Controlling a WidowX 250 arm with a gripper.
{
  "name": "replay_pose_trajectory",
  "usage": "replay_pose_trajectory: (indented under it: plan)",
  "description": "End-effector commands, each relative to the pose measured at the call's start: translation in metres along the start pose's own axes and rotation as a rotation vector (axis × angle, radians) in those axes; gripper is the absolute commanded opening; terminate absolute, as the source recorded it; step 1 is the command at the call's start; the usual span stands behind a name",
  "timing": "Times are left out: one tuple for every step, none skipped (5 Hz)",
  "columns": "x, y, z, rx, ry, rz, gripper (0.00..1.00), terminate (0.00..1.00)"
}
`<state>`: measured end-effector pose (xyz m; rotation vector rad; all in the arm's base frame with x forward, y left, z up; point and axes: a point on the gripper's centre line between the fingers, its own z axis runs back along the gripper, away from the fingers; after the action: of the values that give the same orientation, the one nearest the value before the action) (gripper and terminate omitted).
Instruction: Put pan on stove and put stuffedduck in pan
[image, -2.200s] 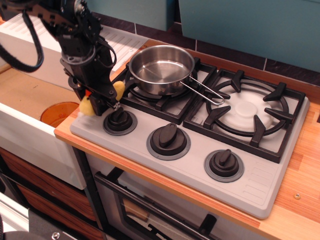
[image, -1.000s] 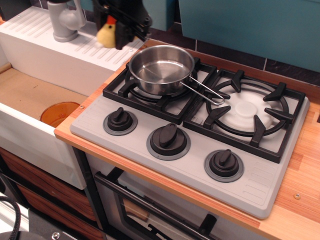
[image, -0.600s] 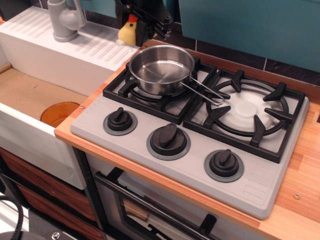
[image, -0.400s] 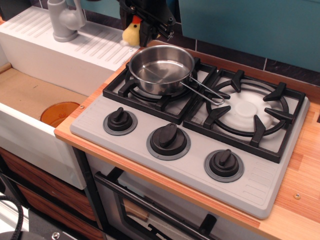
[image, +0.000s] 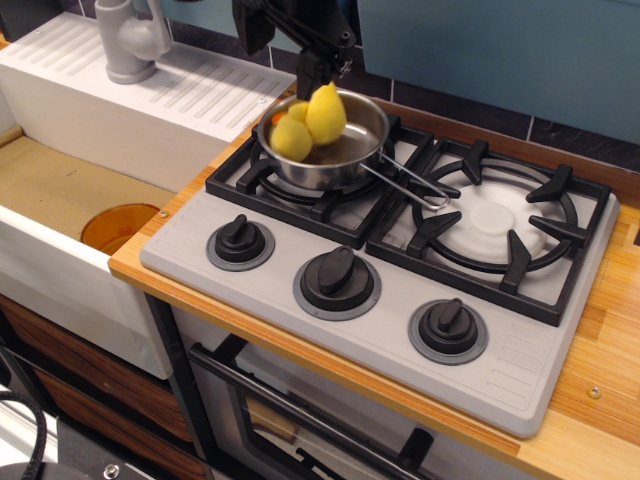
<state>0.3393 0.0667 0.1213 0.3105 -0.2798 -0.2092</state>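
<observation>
The little yellow plush duck (image: 308, 122) sits in the shiny round steel pan (image: 345, 150) on the grey stove (image: 390, 320), below the black gripper (image: 318, 62), whose fingers I cannot tell are apart or together.

Arm: black, reaching down from the top edge above the pan (image: 325, 140).
Gripper (image: 318, 72): just above the pan's rim, fingers parted.

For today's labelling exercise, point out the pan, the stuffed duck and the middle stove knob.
pan (image: 368, 128): camera view, on its shiny inner right wall.
stuffed duck (image: 325, 113): camera view, on its yellow plush body.
middle stove knob (image: 337, 277): camera view, on the black grip.
</observation>
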Motion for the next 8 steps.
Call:
replay_pose_trajectory:
  plan:
    - [0.013,0.006,0.007,0.022,-0.049,0.008,1.00,0.00]
    - [0.011,0.003,0.008,0.019,-0.045,0.008,1.00,0.00]
    - [0.008,-0.001,0.017,0.020,-0.028,0.014,1.00,0.00]
    - [0.010,-0.006,0.030,0.014,0.009,0.024,1.00,0.00]
    - [0.014,-0.011,0.033,-0.021,0.025,0.015,1.00,0.00]
    - [0.018,-0.010,0.026,-0.060,0.031,-0.001,1.00,0.00]
    - [0.017,-0.007,0.025,-0.075,0.044,0.001,1.00,0.00]
    - [0.014,-0.005,0.021,-0.086,0.045,0.008,1.00,0.00]
